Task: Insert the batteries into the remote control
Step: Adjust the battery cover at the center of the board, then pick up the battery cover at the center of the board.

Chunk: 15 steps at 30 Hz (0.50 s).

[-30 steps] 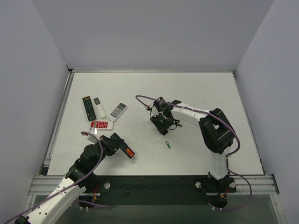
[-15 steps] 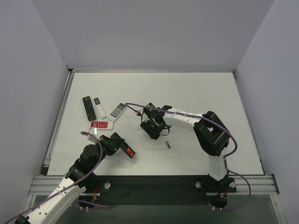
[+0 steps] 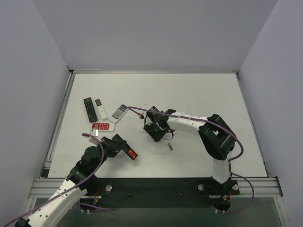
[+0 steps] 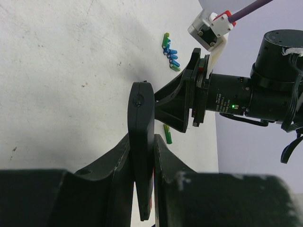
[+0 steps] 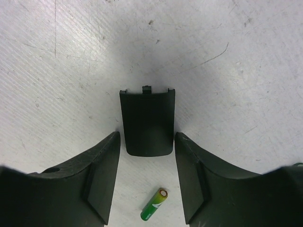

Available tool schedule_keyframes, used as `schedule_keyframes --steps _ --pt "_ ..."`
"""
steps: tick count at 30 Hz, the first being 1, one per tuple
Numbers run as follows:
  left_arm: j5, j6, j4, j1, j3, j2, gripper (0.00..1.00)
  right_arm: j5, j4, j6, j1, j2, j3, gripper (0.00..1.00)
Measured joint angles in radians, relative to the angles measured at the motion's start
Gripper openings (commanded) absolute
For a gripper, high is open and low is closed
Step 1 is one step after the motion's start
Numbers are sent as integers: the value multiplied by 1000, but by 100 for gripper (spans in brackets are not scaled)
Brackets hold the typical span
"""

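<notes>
At about seven o'clock on the table (image 3: 199, 94), my left gripper (image 3: 118, 147) is clamped tight on the remote control (image 3: 128, 153). It holds the slim black bar by its sides. From overhead I can see orange-red batteries (image 3: 132, 155) sitting in the end of the bar that points toward four o'clock. On the left wrist camera the remote stands edge-on between the two fingers (image 4: 113, 165), its free end sticking out past the fingertips.

Near the centre of the table, my right gripper (image 3: 158, 131) reaches in from the four o'clock side and points down at the surface. Its wrist camera shows the jaws standing apart, with the small black cover piece (image 5: 147, 122) lying flat on the table between the fingertips. The cover's notched end points away from the gripper. Each fingertip sits just beside a long edge of the cover; I cannot tell whether either one touches it.

One green battery (image 3: 170, 146) lies loose at five o'clock from the right gripper, close to it but apart. Through the left wrist camera I also see a small cluster of blue and green batteries (image 4: 171, 53) on the table beyond the right gripper.

Over at nine o'clock four other remotes lie near one another: a black remote with coloured buttons (image 3: 90, 109), a white remote (image 3: 100, 109), a grey remote (image 3: 120, 112) and a red-and-white remote (image 3: 102, 126).
</notes>
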Motion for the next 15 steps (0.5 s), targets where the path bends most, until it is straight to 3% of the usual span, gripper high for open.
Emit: schedule_keyframes --steps 3,7,15 --pt "0 -1 18 0 -2 8 0 -1 -8 0 0 0 0 36" --pt "1 -3 47 0 -2 21 0 -2 -20 0 0 -1 2 20" --pt "3 -28 132 0 -2 30 0 -10 -45 -1 0 -13 -3 11"
